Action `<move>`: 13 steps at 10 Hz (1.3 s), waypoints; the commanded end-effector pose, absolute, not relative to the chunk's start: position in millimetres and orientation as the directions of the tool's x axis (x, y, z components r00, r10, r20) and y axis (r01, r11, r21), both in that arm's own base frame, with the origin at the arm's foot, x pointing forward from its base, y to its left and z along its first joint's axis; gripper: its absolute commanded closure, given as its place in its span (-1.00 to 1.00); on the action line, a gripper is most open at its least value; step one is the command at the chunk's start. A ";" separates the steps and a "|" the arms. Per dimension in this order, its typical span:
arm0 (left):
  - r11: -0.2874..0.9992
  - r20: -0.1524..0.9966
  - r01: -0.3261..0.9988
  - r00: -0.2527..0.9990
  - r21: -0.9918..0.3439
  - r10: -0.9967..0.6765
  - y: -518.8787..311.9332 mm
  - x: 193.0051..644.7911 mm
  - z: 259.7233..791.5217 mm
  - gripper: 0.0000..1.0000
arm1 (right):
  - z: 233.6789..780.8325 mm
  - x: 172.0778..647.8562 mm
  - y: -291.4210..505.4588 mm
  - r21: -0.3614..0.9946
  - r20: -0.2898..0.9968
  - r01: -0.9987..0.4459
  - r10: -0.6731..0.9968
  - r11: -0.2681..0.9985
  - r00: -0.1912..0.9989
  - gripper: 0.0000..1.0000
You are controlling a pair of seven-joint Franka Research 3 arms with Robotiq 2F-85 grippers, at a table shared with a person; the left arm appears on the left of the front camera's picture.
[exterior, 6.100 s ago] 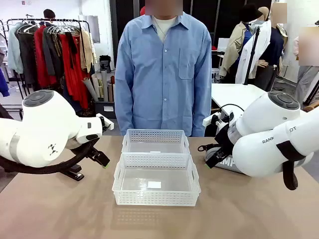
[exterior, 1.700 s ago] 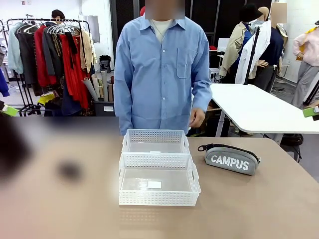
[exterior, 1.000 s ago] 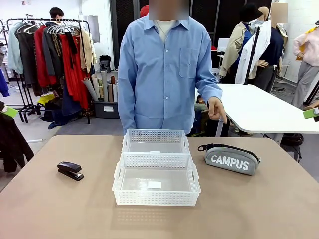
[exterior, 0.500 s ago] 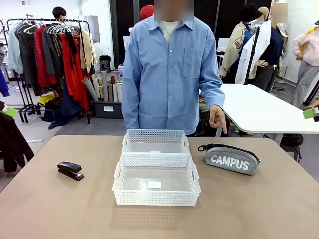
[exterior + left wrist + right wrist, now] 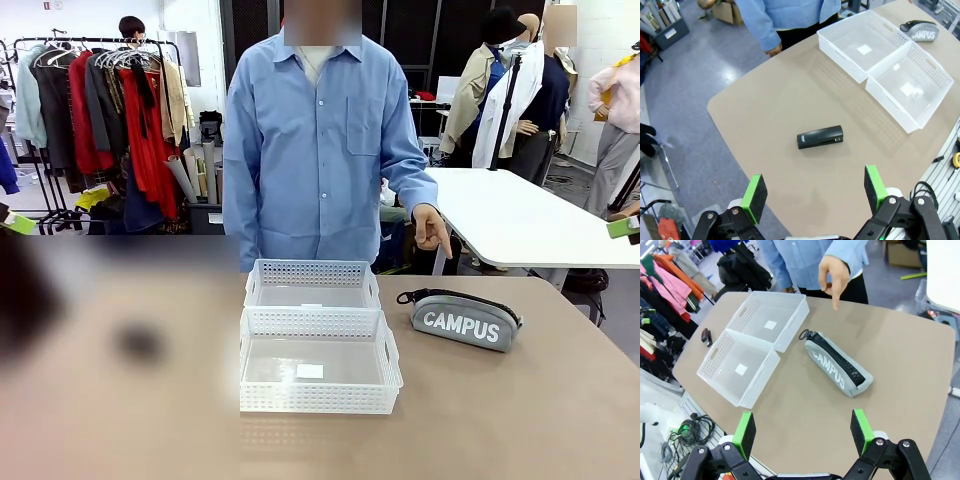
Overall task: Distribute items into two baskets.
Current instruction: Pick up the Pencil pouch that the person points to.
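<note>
The grey CAMPUS pouch [image 5: 466, 320] [image 5: 838, 364] lies on the table to the right of the two white baskets, the far one [image 5: 312, 272] and the near one [image 5: 318, 397], which stand end to end, both with nothing in them. A person's hand [image 5: 432, 228] [image 5: 832, 270] points a finger down toward the pouch. The black stapler [image 5: 820, 137] [image 5: 706, 336] lies flat on the bare table left of the baskets [image 5: 837, 57] [image 5: 890, 107]. My left gripper [image 5: 814, 192] hangs open high above the stapler. My right gripper [image 5: 802, 432] hangs open high above the pouch.
The person in a blue shirt [image 5: 315, 150] stands at the far edge of the table. A soft blur covers the left part of the front view. A white table [image 5: 510, 215] stands behind at the right, and a clothes rack [image 5: 100, 100] behind at the left.
The person has shifted slightly to the left, the pointing hand staying above the pouch. The left of the front view has turned blurred, hiding the stapler there.
</note>
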State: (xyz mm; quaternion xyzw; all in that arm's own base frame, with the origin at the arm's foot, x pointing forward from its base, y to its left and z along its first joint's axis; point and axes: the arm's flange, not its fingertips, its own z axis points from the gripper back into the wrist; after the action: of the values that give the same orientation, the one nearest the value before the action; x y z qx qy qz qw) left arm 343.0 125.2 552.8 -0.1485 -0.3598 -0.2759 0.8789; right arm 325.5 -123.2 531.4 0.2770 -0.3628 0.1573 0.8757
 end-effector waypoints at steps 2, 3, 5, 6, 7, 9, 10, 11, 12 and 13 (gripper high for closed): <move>0.793 0.721 0.606 0.578 -0.064 -0.383 126.4 343.5 552.8 -1.00 | 550.7 372.4 -112.9 0.343 0.689 -0.546 0.190 0.764 0.699 -1.00; 0.793 0.721 0.606 0.578 -0.064 -0.383 126.4 343.5 552.8 -1.00 | 554.4 391.0 -108.0 0.330 0.667 -0.566 0.237 0.756 0.706 -1.00; 0.793 0.721 0.606 0.578 -0.064 -0.383 126.4 343.5 552.8 -1.00 | 555.5 422.7 -97.0 0.325 0.627 -0.597 0.306 0.733 0.717 -1.00; 0.793 0.721 0.606 0.578 -0.064 -0.383 126.4 343.5 552.8 -1.00 | 554.6 436.1 -90.1 0.313 0.609 -0.625 0.353 0.716 0.710 -1.00; 0.793 0.721 0.606 0.578 -0.064 -0.383 126.4 343.5 552.8 -1.00 | 551.5 448.4 -83.1 0.292 0.596 -0.655 0.403 0.697 0.694 -1.00; 0.793 0.721 0.606 0.578 -0.064 -0.383 126.4 343.5 552.8 -1.00 | 541.2 469.5 -70.6 0.245 0.551 -0.701 0.498 0.670 0.669 -1.00; 0.793 0.721 0.606 0.578 -0.064 -0.383 126.4 343.5 552.8 -1.00 | 534.7 478.3 -65.8 0.219 0.531 -0.721 0.539 0.658 0.654 -1.00; 0.793 0.721 0.606 0.578 -0.064 -0.383 126.4 343.5 552.8 -1.00 | 527.5 487.8 -61.7 0.189 0.500 -0.750 0.595 0.634 0.629 -1.00; 0.793 0.721 0.606 0.578 -0.064 -0.383 126.4 343.5 552.8 -1.00 | 519.0 498.8 -56.8 0.150 0.456 -0.789 0.666 0.596 0.590 -1.00; 0.793 0.721 0.606 0.578 -0.064 -0.383 126.4 343.5 552.8 -1.00 | 511.0 507.5 -52.6 0.133 0.417 -0.822 0.721 0.554 0.554 -1.00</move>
State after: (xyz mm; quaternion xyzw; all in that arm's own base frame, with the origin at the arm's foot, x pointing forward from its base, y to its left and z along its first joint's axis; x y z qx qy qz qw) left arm 343.8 124.7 552.3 -0.1478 -0.3581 -0.2760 0.8796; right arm 497.2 -48.1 508.9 0.1825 -0.1767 0.4020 0.8797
